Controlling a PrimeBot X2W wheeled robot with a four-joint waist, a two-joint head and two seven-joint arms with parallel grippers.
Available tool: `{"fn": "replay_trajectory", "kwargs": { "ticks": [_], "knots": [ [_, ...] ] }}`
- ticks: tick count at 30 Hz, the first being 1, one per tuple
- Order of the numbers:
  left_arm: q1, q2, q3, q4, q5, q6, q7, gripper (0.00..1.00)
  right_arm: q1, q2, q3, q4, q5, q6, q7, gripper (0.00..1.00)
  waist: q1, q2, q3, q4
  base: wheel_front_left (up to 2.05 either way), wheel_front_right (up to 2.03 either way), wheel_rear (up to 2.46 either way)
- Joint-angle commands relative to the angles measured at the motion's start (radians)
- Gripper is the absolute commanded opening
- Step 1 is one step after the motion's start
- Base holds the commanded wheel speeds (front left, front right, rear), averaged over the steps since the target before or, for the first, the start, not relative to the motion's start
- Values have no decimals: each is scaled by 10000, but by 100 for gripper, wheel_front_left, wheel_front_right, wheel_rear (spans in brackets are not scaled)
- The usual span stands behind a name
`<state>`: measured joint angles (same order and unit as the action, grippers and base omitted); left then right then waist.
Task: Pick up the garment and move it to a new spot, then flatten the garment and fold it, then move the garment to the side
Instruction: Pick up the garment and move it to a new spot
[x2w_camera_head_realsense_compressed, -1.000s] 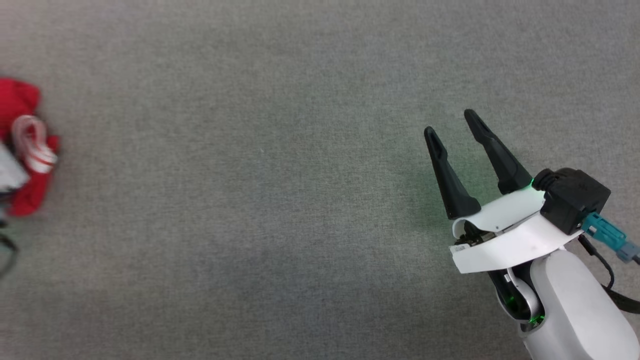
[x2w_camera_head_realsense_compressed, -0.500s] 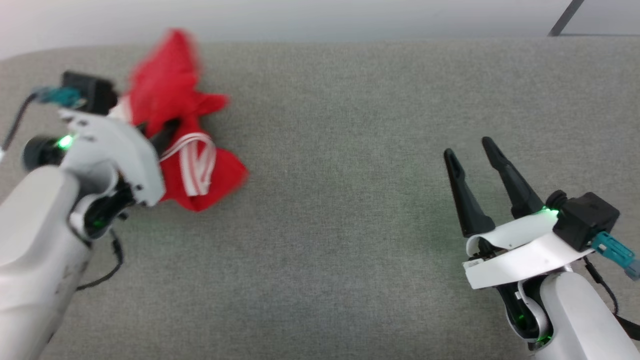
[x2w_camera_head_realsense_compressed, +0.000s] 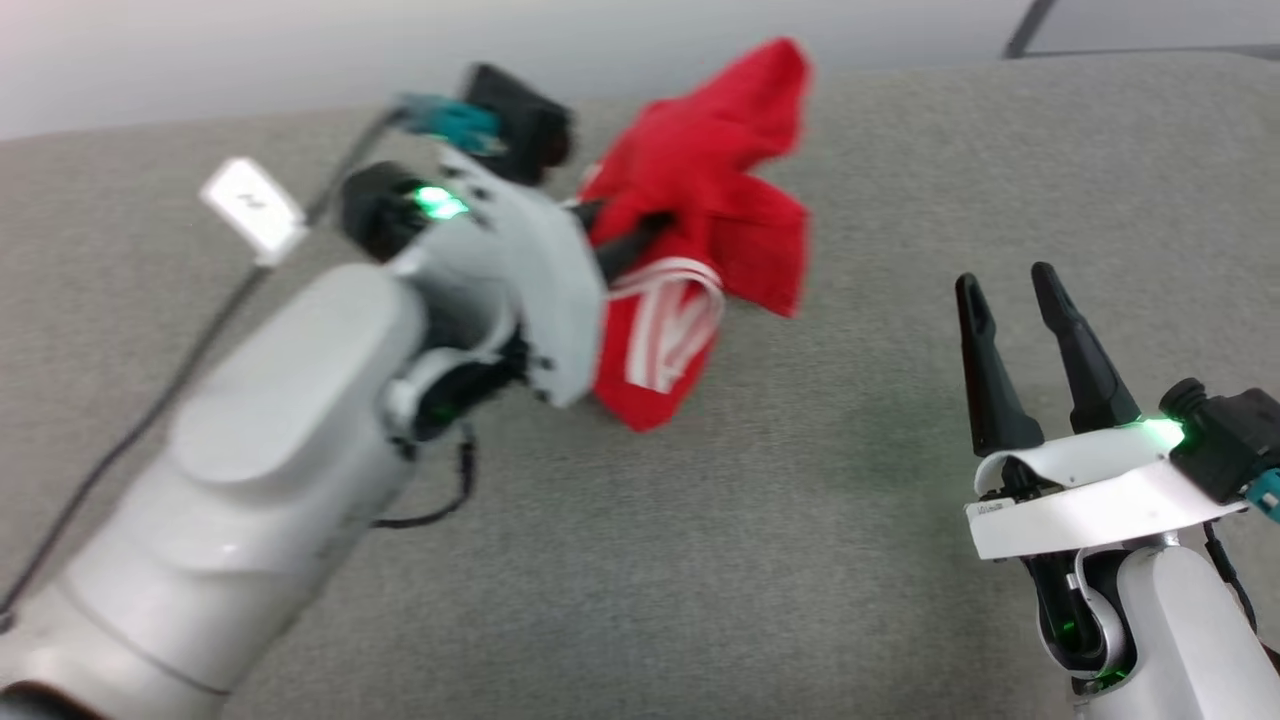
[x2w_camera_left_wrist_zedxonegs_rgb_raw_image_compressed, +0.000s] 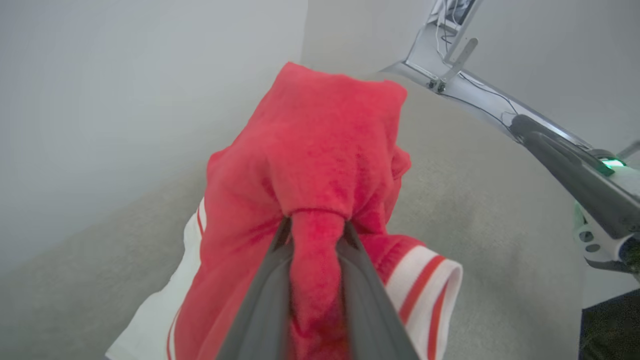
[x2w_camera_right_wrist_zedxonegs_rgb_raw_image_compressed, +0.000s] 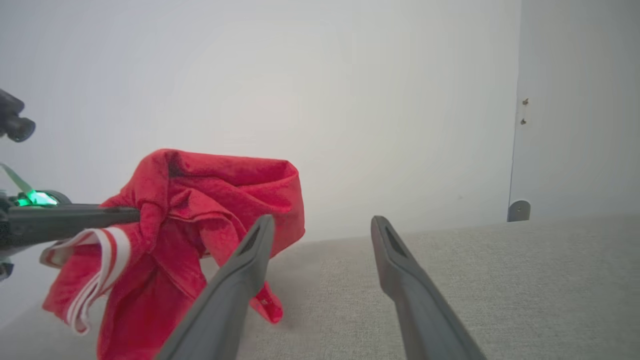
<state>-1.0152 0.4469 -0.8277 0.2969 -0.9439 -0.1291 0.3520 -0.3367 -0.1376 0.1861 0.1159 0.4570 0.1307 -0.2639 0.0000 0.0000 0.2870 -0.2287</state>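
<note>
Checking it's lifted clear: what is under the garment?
The grey surface lies below the garment, which hangs bunched from the left gripper. Its own folds hide whether the lowest part touches that surface.

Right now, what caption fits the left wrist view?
Fingers of the left gripper pinch a fold of the red garment over the grey surface.

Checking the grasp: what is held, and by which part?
The left gripper pinches the garment by a bunched red fold; the right gripper is open, holding nothing.
</note>
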Motion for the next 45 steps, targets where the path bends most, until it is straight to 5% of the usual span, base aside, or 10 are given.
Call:
{"fn": "replay_trajectory", "kwargs": {
  "ticks": [1,9,26,29,30,31,45],
  "knots": [
    [-154,-176,-163,86,101,-25,29,0,44,84,-87,-67,45,1,-4,100,0,0,198,-362,0,0,0],
    [-381,-1075,-1561,1102,-392,-26,252,0,-151,402,-350,-216,154,1,-5,100,0,0,753,-1254,0,0,0],
    [-487,-414,-4312,3172,-1775,11,683,0,-349,750,-346,-201,263,1,-5,100,0,0,1350,-1980,0,0,0],
    [-484,-427,-4477,3365,-1886,46,548,48,-381,762,-362,-177,215,1,-5,100,0,0,1347,-1919,0,0,0],
    [-492,-447,-4504,3407,-1934,46,485,84,-370,745,-345,-164,184,1,-5,100,0,0,1323,-1877,0,0,0],
    [-523,-471,-4520,3423,-1974,47,372,100,-356,713,-345,-152,158,1,-5,100,0,0,1293,-1825,0,0,0],
    [-821,-757,-4328,2669,-3155,-4,-1940,100,94,-56,-175,442,-308,-1,-5,100,0,0,72,-471,0,0,0]
  ]
}}
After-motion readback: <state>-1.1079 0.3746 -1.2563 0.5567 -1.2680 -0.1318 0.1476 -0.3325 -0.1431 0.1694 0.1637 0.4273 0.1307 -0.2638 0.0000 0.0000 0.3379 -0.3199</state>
